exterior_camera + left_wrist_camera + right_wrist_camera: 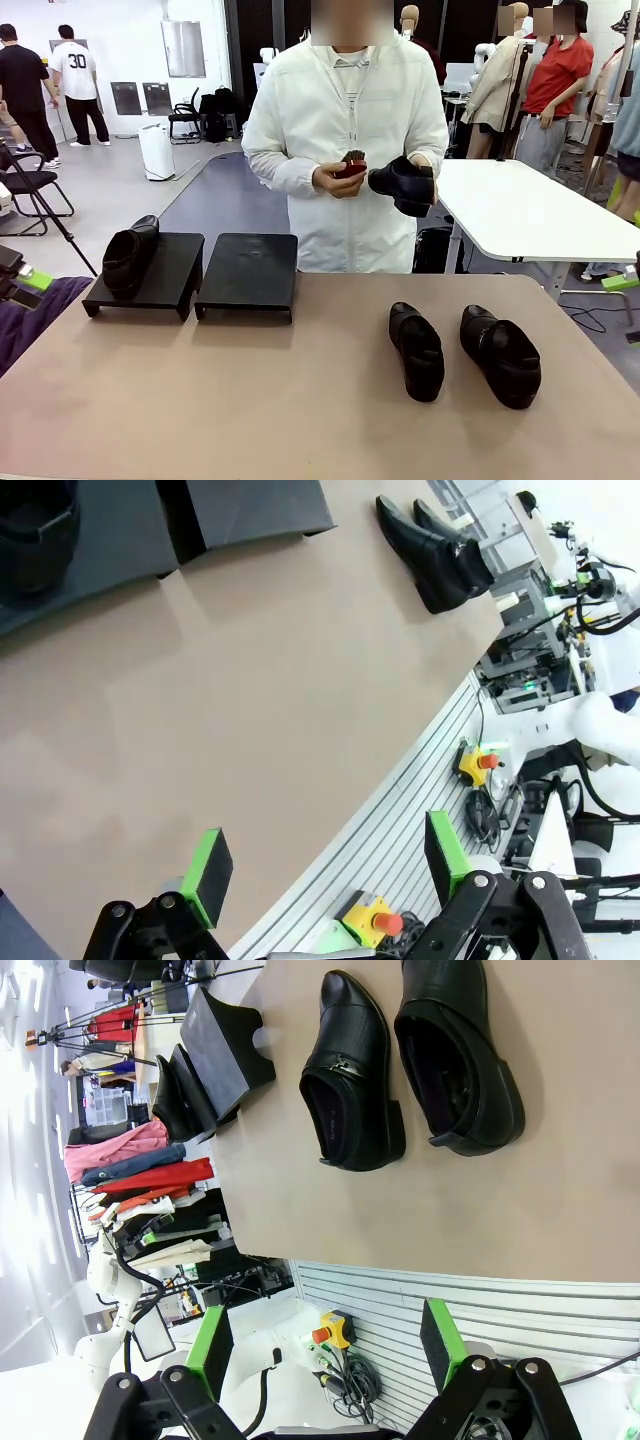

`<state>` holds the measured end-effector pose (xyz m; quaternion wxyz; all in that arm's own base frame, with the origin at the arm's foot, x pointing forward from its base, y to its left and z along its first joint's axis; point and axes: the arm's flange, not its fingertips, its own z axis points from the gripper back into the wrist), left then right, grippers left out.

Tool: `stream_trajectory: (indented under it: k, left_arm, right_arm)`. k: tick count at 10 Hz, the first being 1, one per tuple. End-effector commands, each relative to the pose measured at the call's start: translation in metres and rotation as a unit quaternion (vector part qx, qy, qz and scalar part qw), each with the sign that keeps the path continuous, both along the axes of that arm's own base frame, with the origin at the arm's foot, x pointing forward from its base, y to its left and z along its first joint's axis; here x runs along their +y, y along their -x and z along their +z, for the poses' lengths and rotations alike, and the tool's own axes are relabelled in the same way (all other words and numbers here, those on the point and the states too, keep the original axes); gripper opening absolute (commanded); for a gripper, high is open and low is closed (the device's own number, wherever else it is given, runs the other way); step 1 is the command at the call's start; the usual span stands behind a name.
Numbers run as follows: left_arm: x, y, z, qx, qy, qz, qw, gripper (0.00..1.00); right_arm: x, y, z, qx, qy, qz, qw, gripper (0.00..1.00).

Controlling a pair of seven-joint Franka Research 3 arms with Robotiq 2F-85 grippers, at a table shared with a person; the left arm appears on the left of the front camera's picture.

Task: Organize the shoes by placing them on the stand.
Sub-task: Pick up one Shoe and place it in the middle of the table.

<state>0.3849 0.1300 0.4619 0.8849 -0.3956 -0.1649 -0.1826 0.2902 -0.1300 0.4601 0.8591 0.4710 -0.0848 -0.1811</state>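
- left gripper (328, 865): fingers apart, gripping nothing; left of the stand (248, 268), on the robot's side.
- first shoe (128, 256): on the stand's left tray, left half.
- held shoe (405, 183): in the person's (345, 120) hand, behind the stand, to its right.
- third shoe (417, 350), fourth shoe (502, 355): side by side on the table (200, 400), right of the stand.
- right gripper (326, 1345): fingers apart, gripping nothing; far right of the stand.
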Motion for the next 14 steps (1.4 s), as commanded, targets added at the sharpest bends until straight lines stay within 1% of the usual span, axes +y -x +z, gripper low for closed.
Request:
stream_trajectory:
  k: [1,3,4,5,6,7,8,9,10,11,12,13,14]
  left_arm:
    - [0.0,0.003,0.001,0.003,-0.001,-0.001,1.0,1.0]
    - [0.0,0.003,0.001,0.003,-0.001,-0.001,1.0,1.0]
    - [0.0,0.003,0.001,0.003,-0.001,-0.001,1.0,1.0]
    - [0.0,0.003,0.001,0.003,-0.001,-0.001,1.0,1.0]
    - [0.0,0.003,0.001,0.003,-0.001,-0.001,1.0,1.0]
    - [0.0,0.003,0.001,0.003,-0.001,-0.001,1.0,1.0]
    - [0.0,0.003,0.001,0.003,-0.001,-0.001,1.0,1.0]
    - [0.0,0.003,0.001,0.003,-0.001,-0.001,1.0,1.0]
    - [0.0,0.003,0.001,0.003,-0.001,-0.001,1.0,1.0]
    - [0.0,0.003,0.001,0.003,-0.001,-0.001,1.0,1.0]
    - [0.0,0.003,0.001,0.003,-0.001,-0.001,1.0,1.0]
    - [0.0,0.003,0.001,0.003,-0.001,-0.001,1.0,1.0]
    - [0.0,0.003,0.001,0.003,-0.001,-0.001,1.0,1.0]
  right_arm:
    - [-0.003,0.001,0.002,-0.003,0.007,0.009,1.0,1.0]
    - [-0.003,0.001,0.002,-0.003,0.007,0.009,1.0,1.0]
    - [0.0,0.0,0.0,0.0,0.0,0.0,1.0,1.0]
    - [0.0,0.01,0.011,-0.005,0.011,-0.054,0.998,1.0]
    - [0.025,-0.01,0.028,-0.017,0.059,-0.075,0.995,1.0]
    - [0.058,-0.04,0.041,-0.029,0.099,-0.055,0.993,1.0]
    - [0.079,-0.071,0.052,-0.038,0.129,-0.052,0.99,1.0]
    - [0.094,-0.091,0.061,-0.038,0.136,-0.054,0.988,1.0]
    - [0.109,-0.096,0.069,-0.056,0.158,-0.039,0.985,1.0]
    - [0.103,-0.089,0.077,-0.068,0.178,-0.011,0.982,1.0]
    - [0.07,-0.068,0.09,-0.035,0.171,0.012,0.985,1.0]
    - [0.015,-0.041,0.109,-0.018,0.149,0.008,0.989,1.0]
    - [-0.028,-0.017,0.124,0.005,0.134,0.019,0.991,1.0]
